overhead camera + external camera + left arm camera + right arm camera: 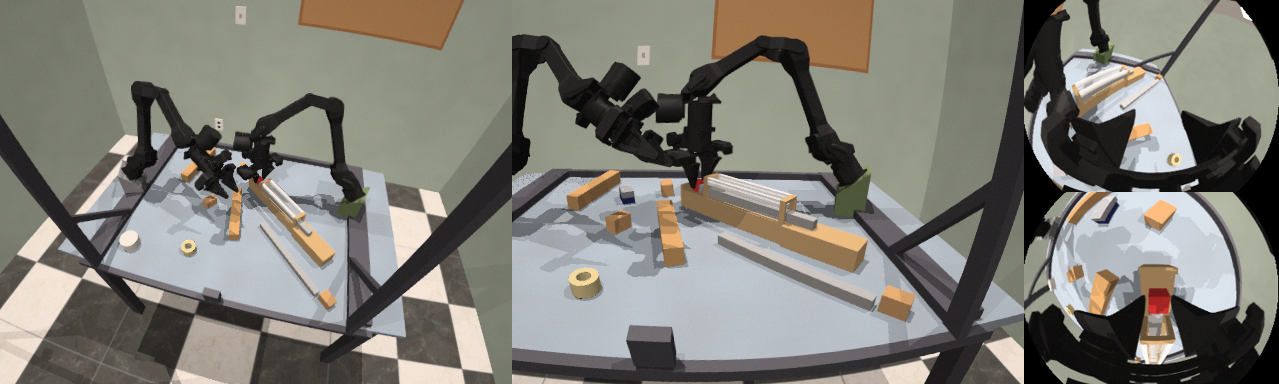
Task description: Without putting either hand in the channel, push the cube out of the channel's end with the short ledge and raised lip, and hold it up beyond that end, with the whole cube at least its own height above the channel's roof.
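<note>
The red cube (259,180) (697,185) (1158,304) sits on the channel's short ledge (1157,283), outside the roof, between the roof's end frame and the raised lip (1158,270). My right gripper (260,178) (700,180) (1158,298) points down with its fingers on either side of the cube; it is part open, with small gaps beside the cube. The channel (317,246) (822,241) (1136,75) has a roof of white rods (752,189). A grey bar (306,228) (806,220) lies in it and sticks out at the long end. My left gripper (230,194) (1159,113) is open and empty, left of the channel.
A second grey bar (290,260) (797,272) lies beside the channel, near an orange block (327,299) (896,302). A long orange block (235,217) (672,235) lies below my left gripper. A yellow ring (188,245) (585,283) and a white cylinder (129,240) stand farther off.
</note>
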`<state>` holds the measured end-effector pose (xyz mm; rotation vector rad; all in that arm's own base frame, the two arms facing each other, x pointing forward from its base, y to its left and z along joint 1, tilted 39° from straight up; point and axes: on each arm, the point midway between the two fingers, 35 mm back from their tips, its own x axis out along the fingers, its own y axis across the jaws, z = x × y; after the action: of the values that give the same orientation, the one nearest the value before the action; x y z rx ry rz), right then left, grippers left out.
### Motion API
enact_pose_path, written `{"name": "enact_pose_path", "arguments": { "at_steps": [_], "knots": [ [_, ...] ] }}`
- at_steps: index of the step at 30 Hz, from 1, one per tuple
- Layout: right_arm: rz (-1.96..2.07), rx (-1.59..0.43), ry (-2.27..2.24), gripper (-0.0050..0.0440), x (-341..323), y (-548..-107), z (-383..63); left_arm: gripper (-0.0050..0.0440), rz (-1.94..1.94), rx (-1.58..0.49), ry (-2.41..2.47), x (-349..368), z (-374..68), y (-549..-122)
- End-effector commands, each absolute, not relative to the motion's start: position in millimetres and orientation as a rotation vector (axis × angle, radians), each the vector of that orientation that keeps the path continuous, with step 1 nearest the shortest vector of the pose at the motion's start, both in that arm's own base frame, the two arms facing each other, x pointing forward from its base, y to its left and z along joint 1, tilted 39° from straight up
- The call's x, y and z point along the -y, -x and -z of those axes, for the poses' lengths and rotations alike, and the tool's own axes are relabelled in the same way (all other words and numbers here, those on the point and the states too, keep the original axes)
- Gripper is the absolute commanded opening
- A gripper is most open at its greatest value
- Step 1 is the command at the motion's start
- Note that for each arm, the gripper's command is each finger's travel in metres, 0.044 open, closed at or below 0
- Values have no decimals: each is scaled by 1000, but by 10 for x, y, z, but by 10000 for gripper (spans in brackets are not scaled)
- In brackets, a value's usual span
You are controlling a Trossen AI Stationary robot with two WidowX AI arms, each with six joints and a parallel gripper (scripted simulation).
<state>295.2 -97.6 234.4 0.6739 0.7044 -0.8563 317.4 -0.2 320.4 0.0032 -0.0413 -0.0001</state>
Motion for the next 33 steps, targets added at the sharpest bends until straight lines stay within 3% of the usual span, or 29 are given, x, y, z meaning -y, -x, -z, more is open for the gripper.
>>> {"name": "enact_pose_path", "arguments": {
  "at_steps": [1,4,5,20,33],
  "knots": [
    [851,-694,-676,170,1002,-2974,-2333,327,1,65,0,6,-3292,-3151],
    [851,-693,-676,170,992,-2967,-2352,327,1,65,0,6,-3292,-3151],
    [851,-693,-676,0,993,-2967,-2353,327,1,65,0,6,-3292,-3151],
    [851,-693,-676,0,993,-2967,-2353,327,1,65,0,6,-3292,-3151],
    [847,-683,-680,0,1033,-2939,-2607,327,1,65,0,6,-3292,-3151]
  ]
}}
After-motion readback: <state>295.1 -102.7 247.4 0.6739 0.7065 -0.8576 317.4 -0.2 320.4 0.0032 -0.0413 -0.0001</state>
